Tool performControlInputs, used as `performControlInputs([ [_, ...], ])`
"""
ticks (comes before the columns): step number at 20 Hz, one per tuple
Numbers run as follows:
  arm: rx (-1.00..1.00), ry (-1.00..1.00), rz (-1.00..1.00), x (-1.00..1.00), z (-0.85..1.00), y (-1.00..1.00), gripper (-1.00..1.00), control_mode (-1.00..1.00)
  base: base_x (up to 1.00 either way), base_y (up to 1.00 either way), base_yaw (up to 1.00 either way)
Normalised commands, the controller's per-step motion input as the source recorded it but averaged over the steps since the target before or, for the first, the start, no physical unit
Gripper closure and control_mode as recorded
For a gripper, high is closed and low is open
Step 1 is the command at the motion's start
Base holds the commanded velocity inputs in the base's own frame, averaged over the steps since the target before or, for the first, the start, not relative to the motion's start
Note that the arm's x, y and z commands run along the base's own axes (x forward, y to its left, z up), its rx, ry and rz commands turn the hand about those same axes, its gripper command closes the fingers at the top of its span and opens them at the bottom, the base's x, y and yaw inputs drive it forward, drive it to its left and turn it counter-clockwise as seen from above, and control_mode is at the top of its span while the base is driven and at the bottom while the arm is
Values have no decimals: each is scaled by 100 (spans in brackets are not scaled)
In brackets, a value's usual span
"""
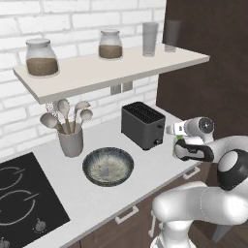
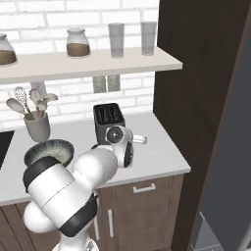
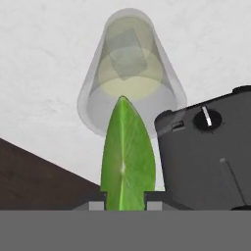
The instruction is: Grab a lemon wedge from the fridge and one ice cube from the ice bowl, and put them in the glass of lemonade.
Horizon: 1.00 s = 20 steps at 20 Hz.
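Wedge [image 3: 126, 157] is sitting clenched in the gripper [image 3: 125, 198] above the glass [image 3: 131, 73], probably needing centring, then release.

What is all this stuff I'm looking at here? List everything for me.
lemon wedge: one, green, between the fingertips, above the glass
glass of lemonade: one, clear, pale yellow liquid with a pale cube in it, on the counter beside the toaster
ice bowl: one, dark rim, speckled inside, on the counter
toaster: one, black, by the wall
utensil cup: one, grey, holding spoons and a whisk
jars: two, clear, brown contents, on the shelf
tall glasses: two, clear, on the shelf
stove: one, black, left counter end
gripper: one, dark tips, shut on the wedge
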Motion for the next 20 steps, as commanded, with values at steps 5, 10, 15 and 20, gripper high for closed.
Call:
performControlInputs([
  [5, 0, 0, 0, 21, -7, -2, 100, -100, 0, 0, 0],
  [10, 0, 0, 0, 18, -13, 0, 100, -100, 0, 0, 0],
  [15, 0, 0, 0, -26, -19, 0, 100, -100, 0, 0, 0],
  [20, 0, 0, 0, -36, -10, 0, 100, -100, 0, 0, 0],
])
